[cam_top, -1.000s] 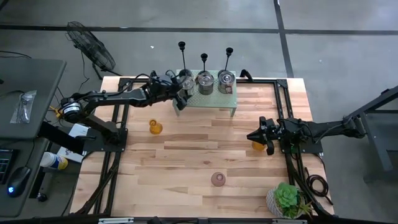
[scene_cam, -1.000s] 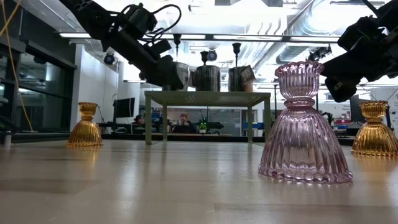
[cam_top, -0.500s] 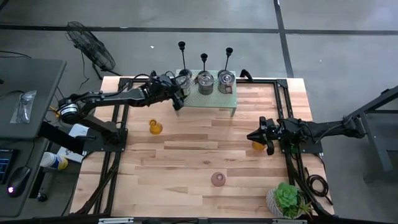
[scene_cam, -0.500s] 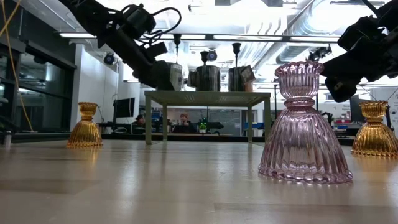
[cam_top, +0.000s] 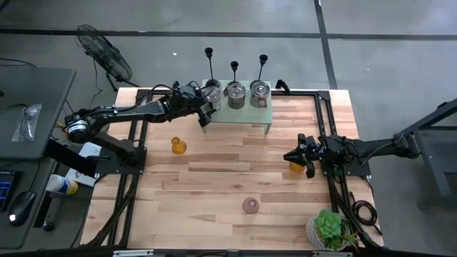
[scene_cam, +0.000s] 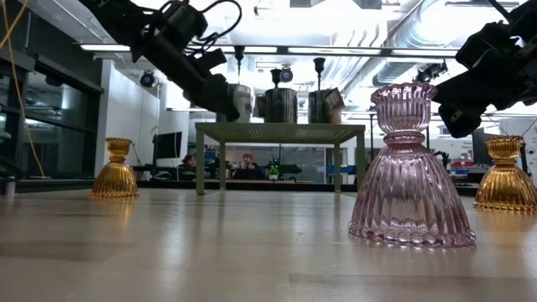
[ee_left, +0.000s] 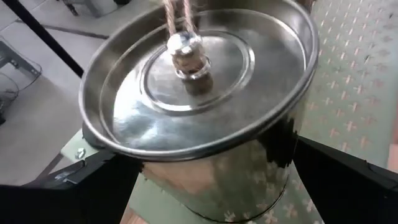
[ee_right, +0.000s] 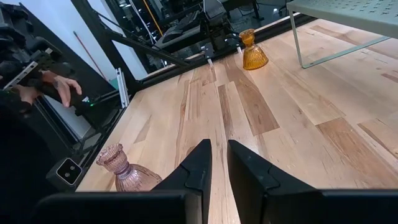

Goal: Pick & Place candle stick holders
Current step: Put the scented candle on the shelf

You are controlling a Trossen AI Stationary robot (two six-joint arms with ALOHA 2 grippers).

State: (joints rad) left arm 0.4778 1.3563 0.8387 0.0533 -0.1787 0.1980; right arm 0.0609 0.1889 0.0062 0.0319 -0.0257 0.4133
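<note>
Three silver tins stand in a row on a small green shelf (cam_top: 246, 116) at the table's far edge. Behind each tin rises a thin black candle stick holder (cam_top: 208, 64) with a small cup top; its base does not show. My left gripper (cam_top: 204, 113) is open, its fingers on either side of the left tin (ee_left: 205, 112). My right gripper (cam_top: 288, 158) is nearly shut and holds nothing; it hangs over the table's right side, next to an amber glass holder (cam_top: 295, 168). My left gripper comes at the left tin slanting down from the table's left. Its two fingers (ee_left: 93, 186) stand close beside the tin's wall (ee_left: 249, 180), one on each side. I cannot tell whether they touch it.
A second amber glass holder (cam_top: 178, 145) stands on the table's left half and a pink one (cam_top: 250, 205) near the front edge. A potted plant (cam_top: 330, 228) sits at the near right corner. A person's hand (ee_right: 59, 87) shows beyond the table.
My left gripper has rolled a little about its own axis and edged up beside the left tin. Its fingers stay as wide apart as before.
</note>
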